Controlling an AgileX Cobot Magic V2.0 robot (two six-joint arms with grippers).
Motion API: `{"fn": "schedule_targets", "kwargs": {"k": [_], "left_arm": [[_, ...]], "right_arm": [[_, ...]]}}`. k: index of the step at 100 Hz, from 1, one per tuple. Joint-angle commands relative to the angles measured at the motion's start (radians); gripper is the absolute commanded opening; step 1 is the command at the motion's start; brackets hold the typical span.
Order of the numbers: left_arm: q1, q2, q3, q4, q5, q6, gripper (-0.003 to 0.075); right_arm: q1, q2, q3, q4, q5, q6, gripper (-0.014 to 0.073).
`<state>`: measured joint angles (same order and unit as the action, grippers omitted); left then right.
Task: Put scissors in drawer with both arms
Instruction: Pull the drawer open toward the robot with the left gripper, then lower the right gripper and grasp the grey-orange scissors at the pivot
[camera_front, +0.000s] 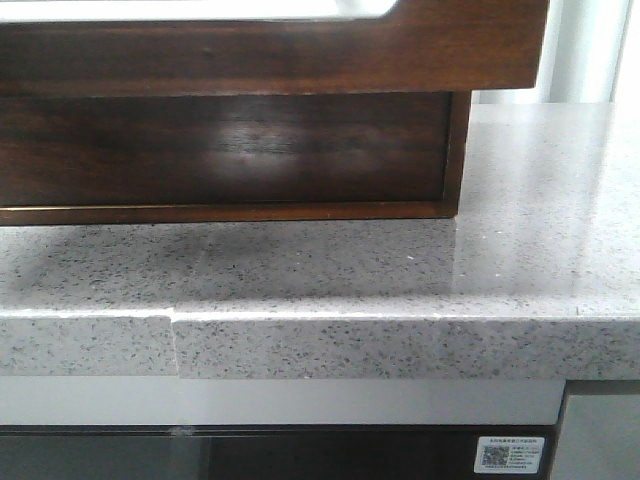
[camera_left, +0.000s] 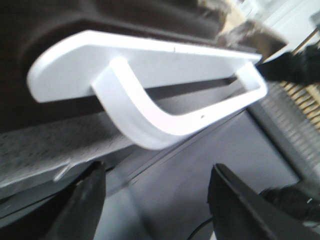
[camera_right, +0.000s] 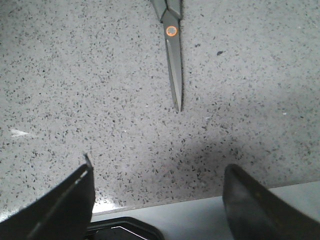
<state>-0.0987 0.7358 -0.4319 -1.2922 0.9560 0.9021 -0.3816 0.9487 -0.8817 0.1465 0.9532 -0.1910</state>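
Trouble is most likely at the wide glossy dark-brown wooden drawer (camera_front: 270, 50) on the speckled grey stone counter (camera_front: 420, 280): the left gripper (camera_left: 157, 200), fingers spread and holding nothing, sits below the white curved handle (camera_left: 165, 125) without touching it, so a misjudged closing could slip off the smooth bar. The grey metal scissors with an orange pivot (camera_right: 172, 45) lie flat and closed on the counter ahead of the right gripper (camera_right: 160, 195), also spread and empty; thin blades flush to stone may skid away.
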Motion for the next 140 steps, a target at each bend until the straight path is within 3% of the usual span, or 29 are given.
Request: {"fn": "schedule_targets", "kwargs": {"k": [1, 24, 41, 51, 81, 105, 140], "left_arm": [[-0.004, -0.006, -0.078, 0.162, 0.025, -0.138, 0.0421], [-0.004, -0.136, -0.189, 0.57, 0.025, -0.407, 0.0421], [-0.004, -0.253, -0.329, 0.84, 0.018, -0.495, 0.0421], [-0.004, -0.262, -0.392, 0.92, 0.006, -0.511, 0.042], [-0.004, -0.256, -0.413, 0.934, -0.108, -0.511, 0.0421], [-0.004, -0.256, -0.413, 0.907, -0.175, -0.511, 0.0421], [-0.004, -0.256, -0.413, 0.907, -0.219, -0.511, 0.0421]], "right_arm": [[-0.008, -0.005, -0.035, 0.0, -0.046, -0.009, 0.047], [-0.008, 0.008, -0.035, 0.0, -0.066, -0.009, 0.047], [-0.022, 0.12, -0.051, 0.004, -0.077, -0.003, 0.047], [-0.041, 0.207, -0.092, 0.013, -0.075, -0.003, 0.047], [-0.038, 0.456, -0.284, 0.013, -0.042, -0.066, 0.0468], [0.003, 0.627, -0.438, 0.023, 0.006, -0.122, 0.0323], [0.035, 0.781, -0.58, 0.018, 0.064, -0.141, 0.0316]]}}
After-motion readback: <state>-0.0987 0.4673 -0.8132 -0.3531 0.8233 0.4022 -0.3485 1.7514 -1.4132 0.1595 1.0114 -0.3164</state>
